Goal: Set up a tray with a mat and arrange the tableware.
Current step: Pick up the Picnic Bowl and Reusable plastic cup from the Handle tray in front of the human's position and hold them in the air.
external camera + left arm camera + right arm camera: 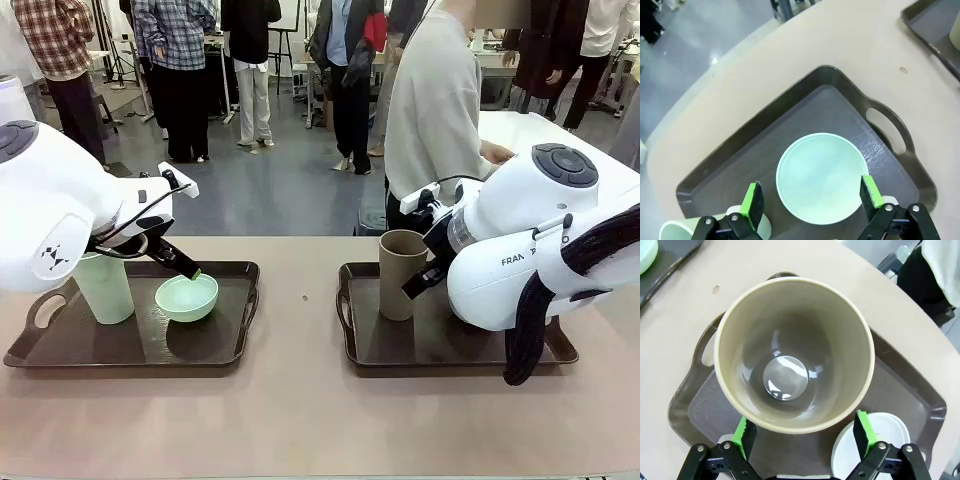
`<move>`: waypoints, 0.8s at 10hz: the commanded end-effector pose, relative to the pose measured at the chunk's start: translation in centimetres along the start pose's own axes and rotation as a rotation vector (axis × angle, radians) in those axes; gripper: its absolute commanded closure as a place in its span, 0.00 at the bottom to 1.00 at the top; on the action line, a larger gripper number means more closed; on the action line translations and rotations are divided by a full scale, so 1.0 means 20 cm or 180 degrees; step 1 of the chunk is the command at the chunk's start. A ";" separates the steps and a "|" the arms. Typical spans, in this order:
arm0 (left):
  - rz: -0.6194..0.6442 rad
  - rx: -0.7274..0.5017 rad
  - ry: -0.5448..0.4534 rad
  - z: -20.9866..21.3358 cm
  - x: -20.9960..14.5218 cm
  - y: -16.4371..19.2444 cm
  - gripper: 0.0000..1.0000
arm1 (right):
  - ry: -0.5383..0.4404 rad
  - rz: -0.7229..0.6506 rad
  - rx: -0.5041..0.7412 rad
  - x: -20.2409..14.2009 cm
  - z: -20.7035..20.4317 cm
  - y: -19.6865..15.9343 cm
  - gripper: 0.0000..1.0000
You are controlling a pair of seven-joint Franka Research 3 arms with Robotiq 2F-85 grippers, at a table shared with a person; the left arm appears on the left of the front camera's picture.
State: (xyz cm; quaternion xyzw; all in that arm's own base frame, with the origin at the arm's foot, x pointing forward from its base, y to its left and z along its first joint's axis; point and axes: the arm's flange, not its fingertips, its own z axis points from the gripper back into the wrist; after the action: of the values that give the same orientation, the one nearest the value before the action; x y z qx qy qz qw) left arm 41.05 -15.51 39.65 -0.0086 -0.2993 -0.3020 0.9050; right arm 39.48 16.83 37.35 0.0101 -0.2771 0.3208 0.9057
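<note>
As it stands upright, the tan-brown tumbler [401, 272] is empty.

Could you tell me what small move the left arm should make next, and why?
Probably lower the left tool a little over the mint green bowl: its jaws stand open with nothing held, and the bowl sits on the left tray right between the green pads, so a grasp looks close.

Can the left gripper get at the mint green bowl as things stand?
Probably yes: the left gripper hangs open over the small round mint green plastic bowl, its jaws either side, nothing between.
</note>
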 end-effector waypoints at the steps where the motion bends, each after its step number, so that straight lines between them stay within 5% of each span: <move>1: 0.0000 0.0001 -0.0002 0.00 0.00 0.00 0.00 | 0.0000 0.0000 0.0000 0.00 0.00 0.00 0.00; 8: 0.0000 0.0001 -0.0002 0.00 0.00 0.00 0.00 | 0.0000 0.0000 0.0000 0.00 0.00 0.00 0.00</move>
State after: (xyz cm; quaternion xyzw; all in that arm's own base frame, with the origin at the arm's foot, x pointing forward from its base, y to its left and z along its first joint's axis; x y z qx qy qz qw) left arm 41.05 -15.52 39.65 -0.0086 -0.2993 -0.3021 0.9050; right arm 39.47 16.84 37.35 0.0097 -0.2771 0.3214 0.9055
